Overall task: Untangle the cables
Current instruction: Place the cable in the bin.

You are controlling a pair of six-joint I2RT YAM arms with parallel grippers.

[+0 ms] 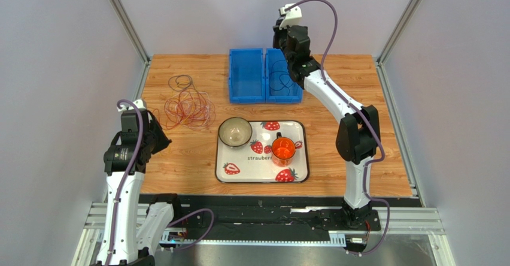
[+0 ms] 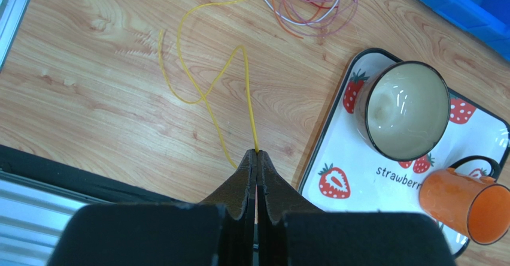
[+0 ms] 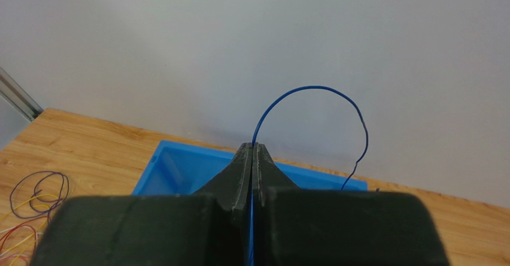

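Observation:
The cables (image 1: 188, 107) lie in a loose red, orange and white tangle at the table's left, with a dark loop (image 1: 181, 82) behind them. One yellow cable (image 2: 203, 92) trails out of the tangle (image 2: 311, 2) across the wood, and my left gripper (image 2: 257, 153) is shut on it partway along. My right gripper (image 3: 252, 145) is raised above the blue bins (image 1: 265, 74) and is shut on a thin blue cable (image 3: 311, 87). That cable arcs up from the fingertips and drops toward the bin (image 3: 173, 170). More dark cable (image 1: 280, 77) lies in the right bin.
A strawberry-print tray (image 1: 299, 158) sits at the table's middle and carries a cream bowl (image 1: 234, 132) and an orange cup (image 1: 283, 148). The tray's edge (image 2: 323, 140) is just right of my left fingers. Grey walls enclose the table on three sides.

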